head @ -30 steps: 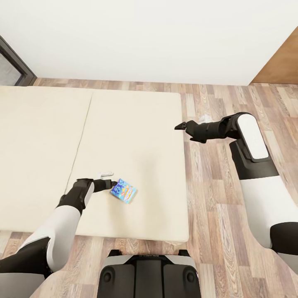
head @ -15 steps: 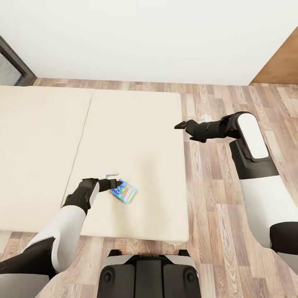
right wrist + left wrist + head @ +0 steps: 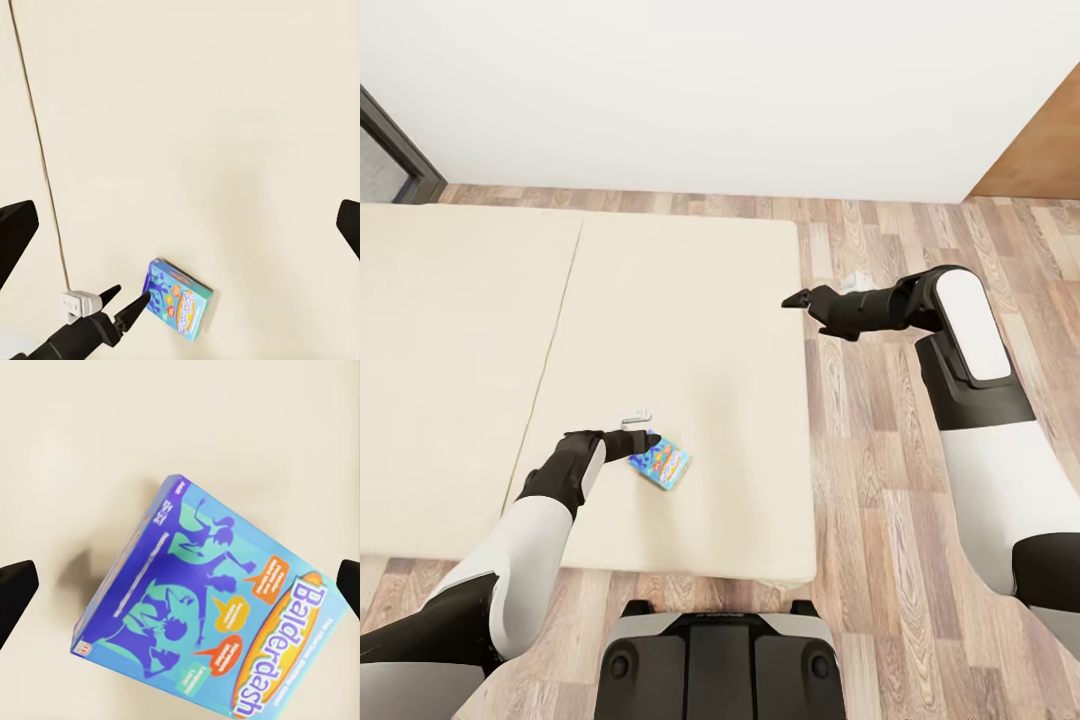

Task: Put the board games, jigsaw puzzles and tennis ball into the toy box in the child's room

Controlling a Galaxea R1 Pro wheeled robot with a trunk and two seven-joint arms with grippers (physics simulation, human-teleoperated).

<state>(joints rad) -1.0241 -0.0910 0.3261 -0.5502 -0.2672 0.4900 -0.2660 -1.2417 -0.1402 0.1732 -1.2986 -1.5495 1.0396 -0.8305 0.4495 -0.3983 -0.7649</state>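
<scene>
Reaching for the small blue printed board-game box (image 3: 660, 465) lying flat near the front edge of the beige bed (image 3: 690, 300), left gripper (image 3: 645, 441) spread at its left end, right gripper (image 3: 797, 299) apparently parted over the bed's right edge; next, straddle and pinch.

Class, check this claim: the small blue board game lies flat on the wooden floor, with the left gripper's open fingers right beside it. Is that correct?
Not quite. The small blue board game lies flat on the bed, on its beige mattress cover, not on the wooden floor; the head view shows this. The rest holds: the left gripper has its fingers open right beside the box.
</scene>
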